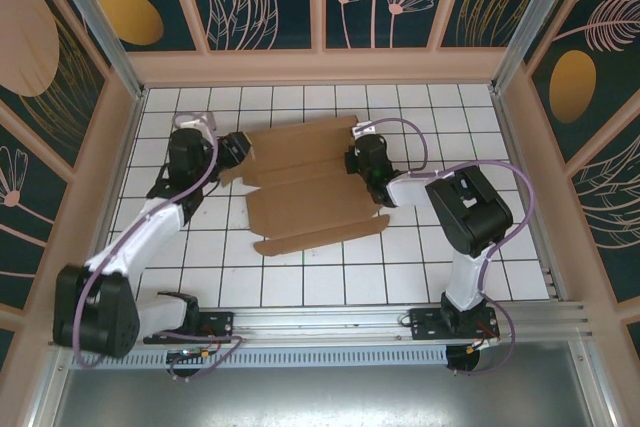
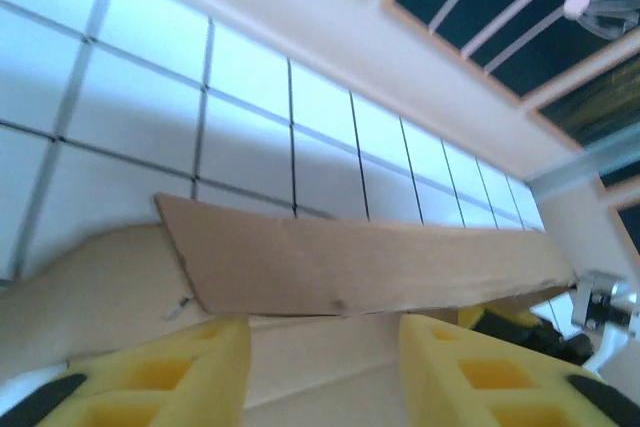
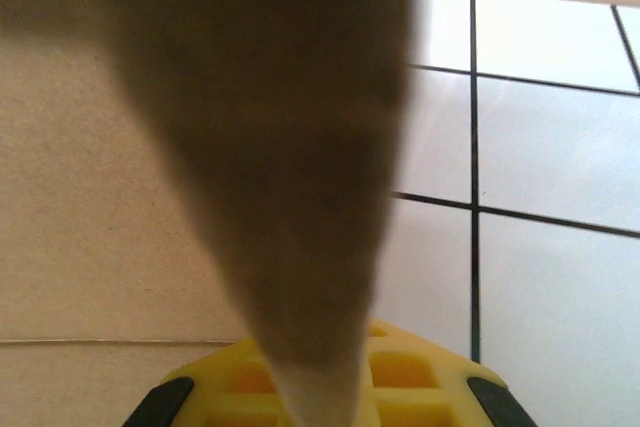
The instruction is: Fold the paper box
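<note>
Tiled tabletop [image 1: 300, 277], box [image 1: 310, 187] lying mostly flat mid-grid: I judge side folding in hand.
My right tool [image 1: 356, 160] is nipped tight on its right edge, left tool [image 1: 238, 152] part-open at its left edge; next I'd lift both sides square.

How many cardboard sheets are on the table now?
1: the paper box, unfolded mid-table, left gripper at its left edge, right gripper at its right edge. No other visible.

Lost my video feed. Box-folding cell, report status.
Left gripper open at cardboard box's left edge. Right gripper shut on a right-side flap. Box mostly flat on the table. No obstruction seen.
</note>
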`<state>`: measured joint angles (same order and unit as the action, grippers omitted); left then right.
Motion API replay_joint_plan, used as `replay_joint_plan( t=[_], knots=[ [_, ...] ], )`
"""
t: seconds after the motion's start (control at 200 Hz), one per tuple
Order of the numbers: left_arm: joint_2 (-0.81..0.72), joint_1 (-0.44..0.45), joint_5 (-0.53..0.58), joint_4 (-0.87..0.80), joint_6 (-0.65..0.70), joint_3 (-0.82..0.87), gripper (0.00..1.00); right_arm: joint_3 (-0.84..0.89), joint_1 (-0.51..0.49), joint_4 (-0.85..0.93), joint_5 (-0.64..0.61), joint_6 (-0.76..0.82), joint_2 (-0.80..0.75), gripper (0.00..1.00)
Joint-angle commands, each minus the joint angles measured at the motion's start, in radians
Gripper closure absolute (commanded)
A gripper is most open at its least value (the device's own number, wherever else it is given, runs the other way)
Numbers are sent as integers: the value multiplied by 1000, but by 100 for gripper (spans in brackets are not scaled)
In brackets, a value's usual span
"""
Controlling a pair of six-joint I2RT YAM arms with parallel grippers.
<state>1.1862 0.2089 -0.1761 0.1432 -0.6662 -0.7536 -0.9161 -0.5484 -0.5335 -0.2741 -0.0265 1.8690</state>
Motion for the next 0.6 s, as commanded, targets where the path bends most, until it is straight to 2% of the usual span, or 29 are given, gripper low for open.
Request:
replay_joint_plan(
  t=[0.0,0.065,0.13,0.33,0.41,0.59],
  knots=[
    [-114,-12,262,-102,25,55,61,2,33,108,-64,87,23,96],
    [-119,-26,369,-147,21,43,63,4,46,106,-32,83,19,96],
    [-101,-38,423,-147,15,47,66,6,50,103,-23,86,20,95],
    [47,-95,411,-117,-5,76,68,-6,50,116,3,80,37,95],
    [111,-129,373,-73,-11,98,67,-1,50,113,11,85,38,95],
    [215,-162,342,-4,-8,60,69,0,50,112,38,86,45,94]
  ],
)
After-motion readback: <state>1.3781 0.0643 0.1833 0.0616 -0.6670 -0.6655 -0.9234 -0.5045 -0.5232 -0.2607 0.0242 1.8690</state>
